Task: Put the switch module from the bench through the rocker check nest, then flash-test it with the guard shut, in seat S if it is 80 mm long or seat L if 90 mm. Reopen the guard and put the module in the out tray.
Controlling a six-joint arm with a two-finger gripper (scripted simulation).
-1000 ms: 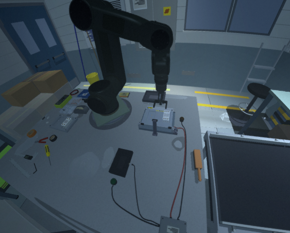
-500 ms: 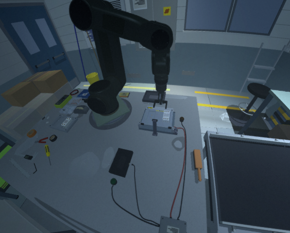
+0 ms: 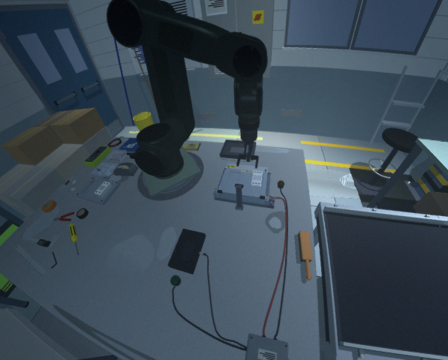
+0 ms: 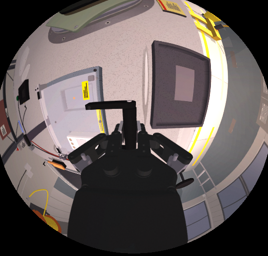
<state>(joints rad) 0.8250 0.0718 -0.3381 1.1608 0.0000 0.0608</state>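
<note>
The white switch module (image 3: pixel 256 178) sits in a seat of the flash tester (image 3: pixel 242 186), under the tester's clear guard. The guard lies flat over the seats. Its black handle (image 4: pixel 130 118) rises at the tester's far edge, beside the dark out tray (image 3: pixel 233 149) (image 4: pixel 180 86). The rocker check nest (image 3: pixel 101 188) lies on the left of the bench with a white part in it. My gripper (image 3: pixel 248 158) (image 4: pixel 130 135) hangs at the tester's far edge and is closed around the guard handle.
The dark tray stands just behind the tester, near the bench's far edge. A black pad (image 3: pixel 187 250), a green button (image 3: pixel 175 280) and red and black cables (image 3: pixel 280 248) lie in front. A wooden brush (image 3: pixel 305 252) lies to the right. Hand tools lie at left.
</note>
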